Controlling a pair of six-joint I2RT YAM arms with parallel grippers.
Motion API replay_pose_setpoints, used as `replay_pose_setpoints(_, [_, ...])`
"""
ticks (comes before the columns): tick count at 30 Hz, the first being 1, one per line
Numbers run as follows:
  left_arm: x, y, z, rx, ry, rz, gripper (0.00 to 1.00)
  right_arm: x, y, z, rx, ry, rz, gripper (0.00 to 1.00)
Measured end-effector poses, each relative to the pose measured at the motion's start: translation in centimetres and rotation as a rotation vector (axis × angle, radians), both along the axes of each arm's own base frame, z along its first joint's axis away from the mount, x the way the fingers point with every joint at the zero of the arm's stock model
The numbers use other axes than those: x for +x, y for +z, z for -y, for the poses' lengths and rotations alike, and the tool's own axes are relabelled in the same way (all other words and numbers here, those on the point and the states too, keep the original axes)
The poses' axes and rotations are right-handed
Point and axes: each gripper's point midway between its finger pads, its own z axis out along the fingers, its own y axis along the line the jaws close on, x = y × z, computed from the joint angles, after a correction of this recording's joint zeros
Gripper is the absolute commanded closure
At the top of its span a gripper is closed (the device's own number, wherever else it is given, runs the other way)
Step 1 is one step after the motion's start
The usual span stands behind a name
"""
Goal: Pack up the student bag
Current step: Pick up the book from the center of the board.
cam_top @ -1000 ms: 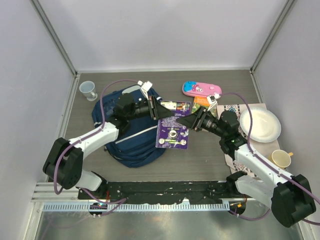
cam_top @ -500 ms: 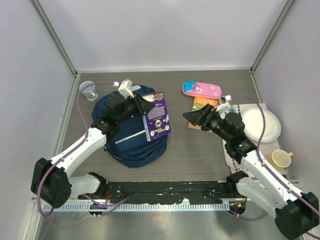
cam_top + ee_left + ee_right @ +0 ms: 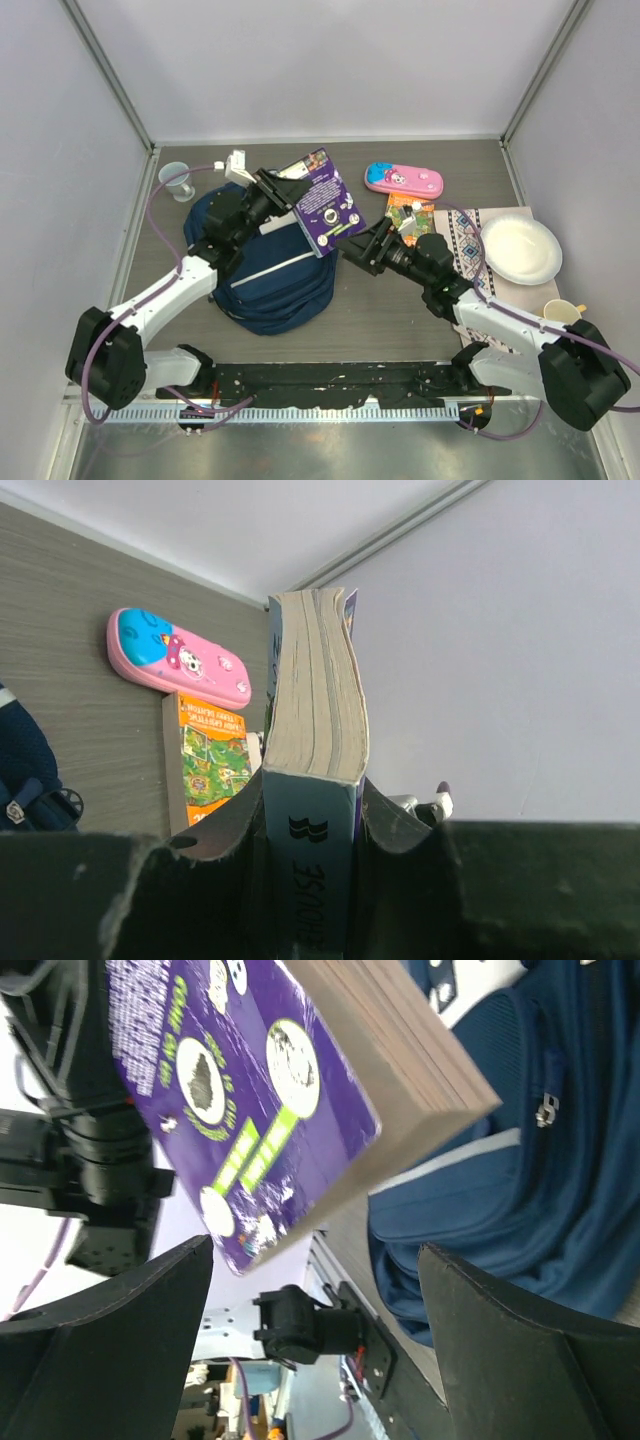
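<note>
Clamping the purple book (image 3: 325, 203), left tool (image 3: 288, 197); right tool (image 3: 362, 250) wide, empty, near it.

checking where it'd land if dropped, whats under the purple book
The purple book, gripped by the left pincer, hangs over the student bag's upper right edge and the grey tabletop. The book itself hides whatever lies directly beneath it.
</note>
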Motion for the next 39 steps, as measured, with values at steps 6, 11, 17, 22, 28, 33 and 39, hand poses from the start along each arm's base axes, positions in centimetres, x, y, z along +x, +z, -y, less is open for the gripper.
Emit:
replay_pose_setpoints(6, [0.1,-1.7,0.6,-0.086,-0.021,-0.047,1.0,0.7,1.7,-0.9,0.097,0.004,0.032,0.11])
replay_pose_setpoints(11, [0.0,-1.1,0.6,-0.149,-0.03,-0.037,1.0,1.1,2.0,-1.1,0.124,0.001,0.044,0.11])
replay_pose_setpoints(17, [-0.4,0.3,0.7,-0.233,-0.05,-0.007,1.0,1.8,3.0,-1.4,0.178,-0.007,0.078,0.11])
replay_pose_setpoints(22, [-0.3,-0.2,0.9,-0.292,-0.062,-0.02,1.0,2.2,3.5,-1.6,0.216,-0.014,0.099,0.12])
replay_pose_setpoints(28, [-0.3,-0.7,0.9,-0.328,-0.066,-0.037,1.0,2.4,4.2,-1.4,0.241,-0.025,0.123,0.51])
replay_pose_setpoints(33, [-0.3,-1.1,0.8,-0.323,-0.067,-0.04,0.97,2.3,4.4,-1.0,0.233,-0.042,0.144,0.99])
replay_pose_setpoints(39, [-0.8,-1.7,1.1,-0.304,-0.099,-0.054,0.27,2.2,4.3,-0.8,0.2,-0.051,0.153,0.99])
